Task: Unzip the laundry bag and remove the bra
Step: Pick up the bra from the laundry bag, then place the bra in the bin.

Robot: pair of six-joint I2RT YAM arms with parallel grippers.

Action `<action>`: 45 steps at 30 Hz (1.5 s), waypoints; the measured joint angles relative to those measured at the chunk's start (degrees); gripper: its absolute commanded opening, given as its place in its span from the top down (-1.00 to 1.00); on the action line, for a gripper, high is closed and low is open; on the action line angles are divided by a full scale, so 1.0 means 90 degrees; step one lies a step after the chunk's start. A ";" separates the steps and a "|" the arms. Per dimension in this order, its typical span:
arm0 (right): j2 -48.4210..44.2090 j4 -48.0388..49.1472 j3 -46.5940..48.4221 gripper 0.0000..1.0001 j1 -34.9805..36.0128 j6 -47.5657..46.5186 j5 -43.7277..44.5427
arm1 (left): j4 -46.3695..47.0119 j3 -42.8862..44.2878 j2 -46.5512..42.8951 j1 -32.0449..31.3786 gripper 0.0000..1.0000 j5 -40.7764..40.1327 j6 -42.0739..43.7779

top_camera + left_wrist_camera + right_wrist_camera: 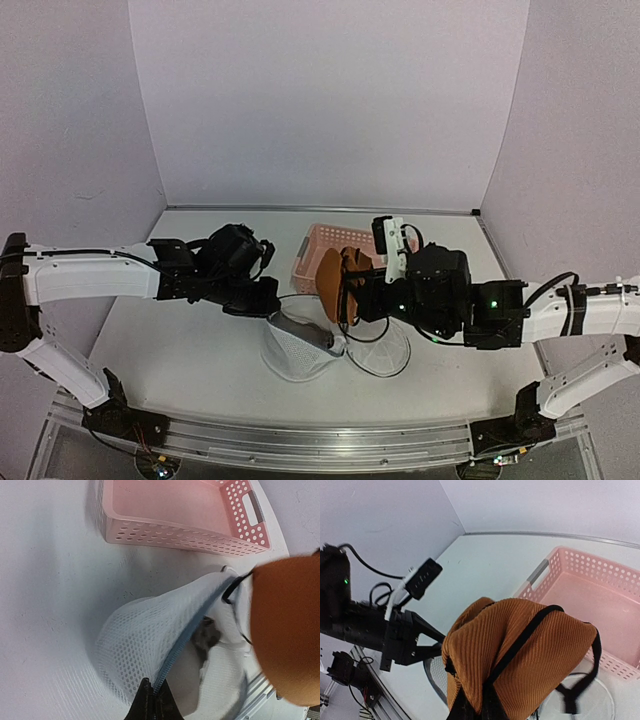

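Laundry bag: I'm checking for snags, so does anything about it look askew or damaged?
The laundry bag is out of round: the left gripper pinches its zipper edge, pulling it up, and its round lid lies flopped open on the table. No tear shows.

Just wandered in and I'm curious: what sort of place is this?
Likely a robot test booth: plain white walls around a table, two arms bolted to its edge, handling a mesh bag and a bra.

Soft, even light, faint shadows; the bra point(287, 630) looks blurred in the left wrist view, perhaps too close.
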 measured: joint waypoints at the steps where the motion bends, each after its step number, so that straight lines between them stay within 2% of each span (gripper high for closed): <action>1: -0.0104 0.0032 0.0010 1.00 0.0000 -0.0036 0.0075 | -0.0002 0.0000 0.0017 0.0000 1.00 0.0000 0.0000; 11: -0.0389 0.0335 0.0381 1.00 0.0000 -0.0554 0.0809 | 0.0000 0.0000 0.0114 0.0000 1.00 0.0029 0.0049; 21: 0.0027 0.0430 0.1219 1.00 -0.0306 -0.1824 0.1562 | 0.0000 0.0000 0.0114 0.0000 1.00 0.0049 0.0049; 27: 0.0794 0.0236 0.1841 1.00 -0.0950 -0.2475 0.1362 | 0.0046 -0.0087 0.0070 0.0000 1.00 0.0049 0.0051; 34: 0.2193 -0.0750 0.2786 1.00 -0.1571 -0.3259 0.0869 | 0.0044 -0.0265 -0.0107 0.0000 1.00 0.0051 0.0061; 45: 0.4500 -0.1933 0.3971 1.00 -0.1848 -0.4845 0.1219 | 0.0046 -0.0459 -0.0355 0.0000 1.00 0.0046 0.0078</action>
